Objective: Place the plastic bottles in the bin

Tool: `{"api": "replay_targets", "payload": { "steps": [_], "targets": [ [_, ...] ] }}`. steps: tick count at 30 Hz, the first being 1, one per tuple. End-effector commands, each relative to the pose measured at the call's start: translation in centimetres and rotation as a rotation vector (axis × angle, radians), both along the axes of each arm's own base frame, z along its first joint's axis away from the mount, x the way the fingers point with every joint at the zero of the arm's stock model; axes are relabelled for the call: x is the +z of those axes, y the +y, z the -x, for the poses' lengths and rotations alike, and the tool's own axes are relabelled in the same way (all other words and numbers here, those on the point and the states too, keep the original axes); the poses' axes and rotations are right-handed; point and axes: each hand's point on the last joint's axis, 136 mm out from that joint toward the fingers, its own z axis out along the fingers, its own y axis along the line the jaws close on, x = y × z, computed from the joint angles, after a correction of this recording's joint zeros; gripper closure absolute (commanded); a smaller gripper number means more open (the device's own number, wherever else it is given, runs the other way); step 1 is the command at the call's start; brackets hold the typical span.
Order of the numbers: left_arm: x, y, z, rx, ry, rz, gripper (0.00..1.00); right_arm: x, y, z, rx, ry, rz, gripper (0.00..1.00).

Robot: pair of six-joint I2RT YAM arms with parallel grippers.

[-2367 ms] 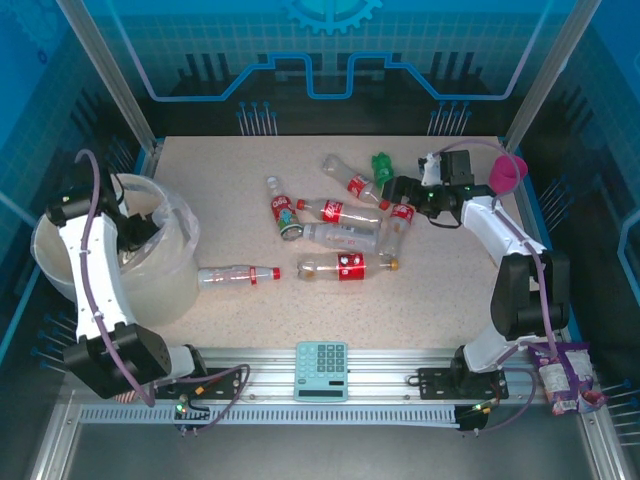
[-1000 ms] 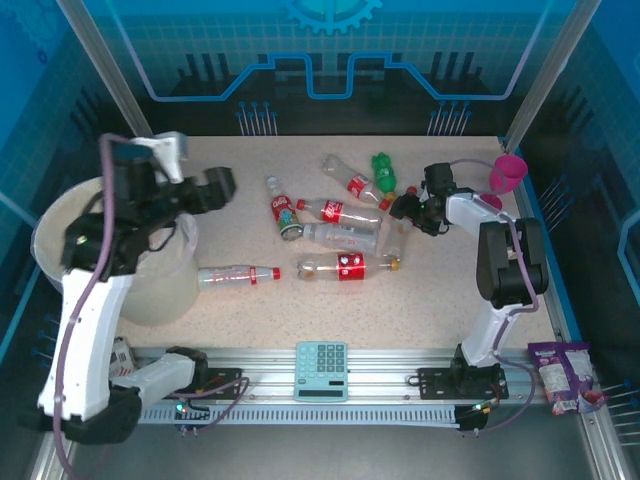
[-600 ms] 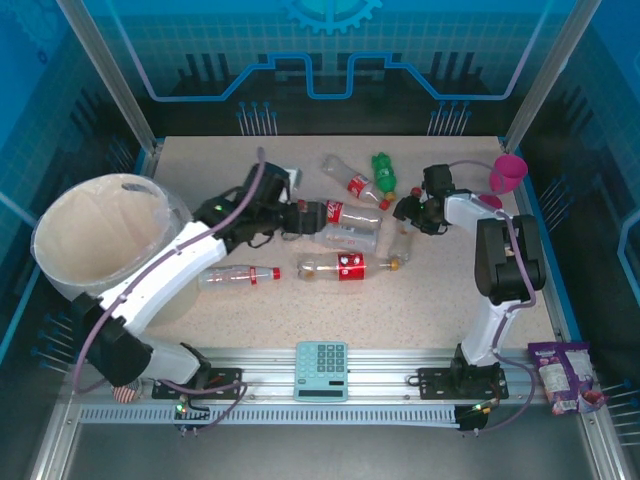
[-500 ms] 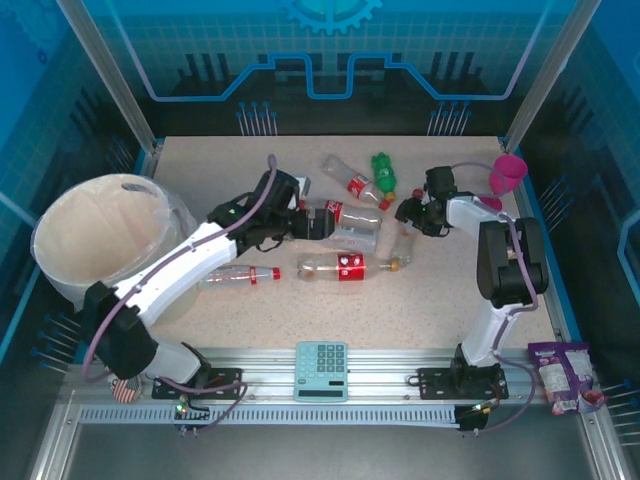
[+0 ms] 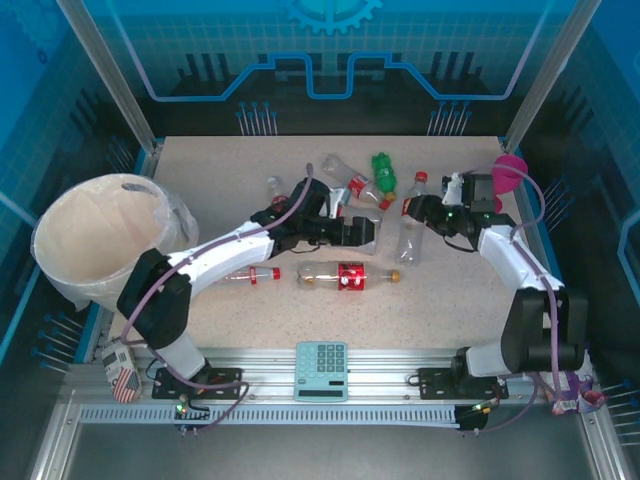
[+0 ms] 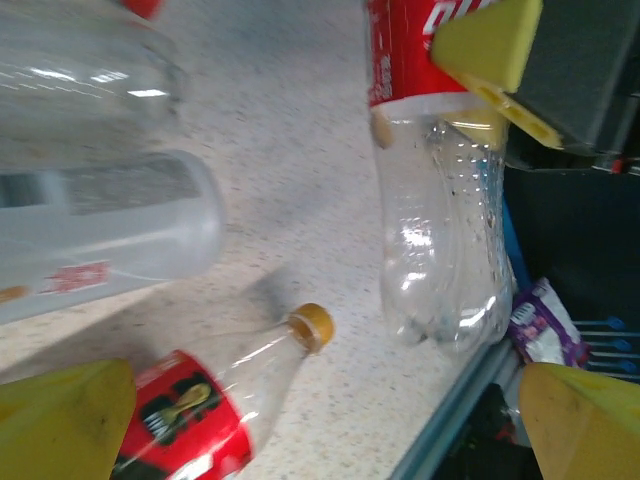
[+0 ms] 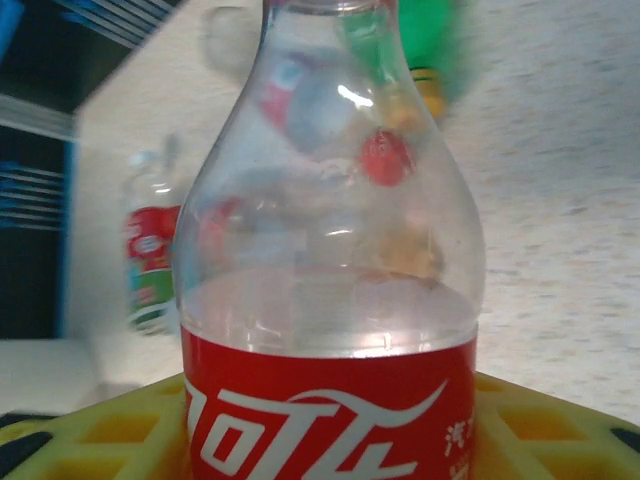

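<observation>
The bin is cream-white, the table speckled beige. The held bottle is clear, its label red with white script. A gold-capped bottle is also red-labelled, and the green bottle is green with a yellow cap. The goblet is pink, the calculator teal, the fingers yellow. A blurred label looks red and teal.

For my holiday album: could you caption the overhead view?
Right gripper holds a red-labelled plastic bottle; open left gripper hovers over the bottle pile, cream bin at left.
</observation>
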Motion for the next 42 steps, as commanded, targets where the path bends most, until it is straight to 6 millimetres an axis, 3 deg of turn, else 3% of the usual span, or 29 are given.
{"api": "replay_targets", "payload": {
  "steps": [1,7,10,17,21,25,29,34,38,42],
  "targets": [
    [2.1,-3.7,0.4,-0.085,0.001,0.126,0.01,2.2,2.8,1.2,0.09,-0.052,-0.189,0.46],
    [0.4,-7.3,0.7,-0.138,0.035,0.127,0.01,3.4,4.8,2.0,0.139,-0.065,-0.235,0.46],
    [-0.3,-8.3,0.7,-0.146,0.057,0.15,0.07,3.8,5.3,2.2,0.146,-0.073,-0.243,0.46],
    [-0.7,-8.8,0.5,-0.135,0.063,0.16,0.32,3.7,5.5,2.5,0.154,-0.069,-0.233,0.47],
    [-0.5,-9.0,0.4,-0.138,0.056,0.145,0.4,3.5,5.4,2.4,0.152,-0.066,-0.222,0.46],
    [-0.9,-8.8,0.4,-0.132,0.06,0.129,0.43,3.7,5.3,2.4,0.153,-0.066,-0.209,0.34],
    [-1.2,-8.7,0.3,-0.128,0.056,0.116,0.43,3.6,4.3,2.7,0.128,-0.04,-0.166,0.24],
    [-2.0,-8.4,-0.3,-0.113,0.059,0.076,0.45,6.0,2.2,3.5,0.114,-0.048,-0.178,0.08],
    [-1.9,-8.4,-0.9,-0.108,0.063,0.055,0.46,7.6,0.6,4.6,0.111,-0.054,-0.152,0.02],
    [-0.5,-8.0,-1.5,-0.111,0.025,0.01,0.47,8.4,-2.2,5.3,0.054,-0.077,-0.13,0.0]
  ]
}}
